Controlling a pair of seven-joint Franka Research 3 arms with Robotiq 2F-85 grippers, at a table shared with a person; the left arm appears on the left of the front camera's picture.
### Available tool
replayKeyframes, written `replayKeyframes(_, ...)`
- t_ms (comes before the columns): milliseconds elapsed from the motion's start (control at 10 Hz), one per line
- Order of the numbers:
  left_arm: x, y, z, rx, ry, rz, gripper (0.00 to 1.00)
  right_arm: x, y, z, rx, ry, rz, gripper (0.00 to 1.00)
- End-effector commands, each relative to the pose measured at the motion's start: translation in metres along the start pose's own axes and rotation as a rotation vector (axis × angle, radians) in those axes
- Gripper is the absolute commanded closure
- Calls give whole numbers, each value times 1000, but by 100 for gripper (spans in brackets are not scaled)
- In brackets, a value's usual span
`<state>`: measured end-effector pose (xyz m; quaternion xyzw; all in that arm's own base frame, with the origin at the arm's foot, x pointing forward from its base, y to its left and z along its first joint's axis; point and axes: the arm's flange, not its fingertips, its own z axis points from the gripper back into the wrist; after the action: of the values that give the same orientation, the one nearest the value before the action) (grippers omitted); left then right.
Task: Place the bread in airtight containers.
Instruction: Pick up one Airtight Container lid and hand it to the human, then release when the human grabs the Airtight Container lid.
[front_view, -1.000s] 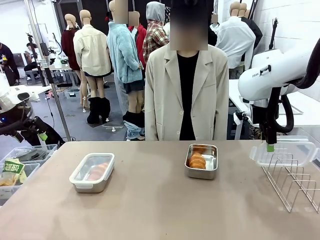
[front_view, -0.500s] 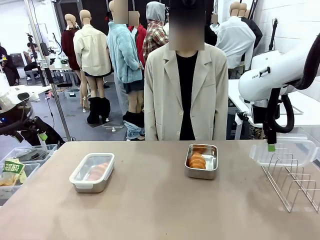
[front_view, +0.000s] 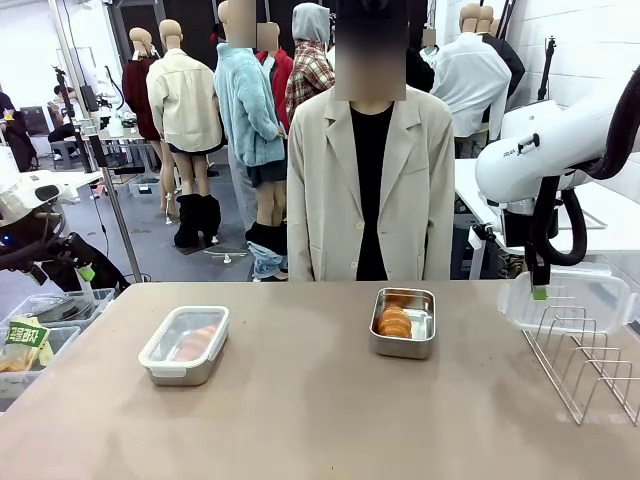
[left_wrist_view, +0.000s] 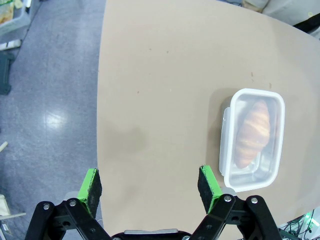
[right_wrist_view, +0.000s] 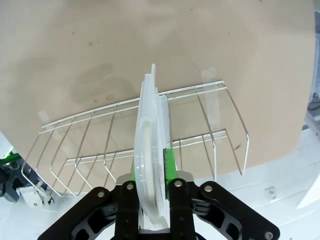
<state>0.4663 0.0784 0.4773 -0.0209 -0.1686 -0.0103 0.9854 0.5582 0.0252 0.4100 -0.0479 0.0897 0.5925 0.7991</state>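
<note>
A brown table (front_view: 320, 400) spans the frame, a person (front_view: 371, 190) in a pale jacket standing at its far edge with arms down, hands out of sight. The right arm (front_view: 560, 150) hangs over the table's right end, above a wire rack (front_view: 585, 360) that sits directly below its claw. That right claw (front_view: 541, 290) is closing on a clear lid (front_view: 570, 300), standing on edge in the rack; from the wrist camera the lid (right_wrist_view: 148, 155) runs straight up between the closing fingers, the rack's wires (right_wrist_view: 150, 135) spread beneath it on both sides.

Well to the left of that claw, near the table's middle and just in front of the person, an open steel box (front_view: 403, 322) holds a ridged golden roll (front_view: 395, 321). Farther left again, a second box (front_view: 185, 345) wears its clear lid, an orange roll (front_view: 194, 343) visible through it.

At the table's left edge, the left claw (left_wrist_view: 150, 187) hovers with its green pads (left_wrist_view: 91, 185) spread wide, gripping nothing. The lidded box (left_wrist_view: 252, 137) lies ahead of it and off to one side, beyond one pad, its roll (left_wrist_view: 252, 131) showing lengthwise under the lid. Bare tabletop and grey floor (left_wrist_view: 45, 100) lie between and past the fingers.
</note>
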Motion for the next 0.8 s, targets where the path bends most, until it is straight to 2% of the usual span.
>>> replayKeyframes(0, 0, 2, 2, 6, 2, -2, 0, 0, 0, 2, -20, 39, -14, 100)
replayKeyframes(700, 0, 2, 2, 6, 2, -2, 0, -2, 7, 21, -84, 47, -12, 100)
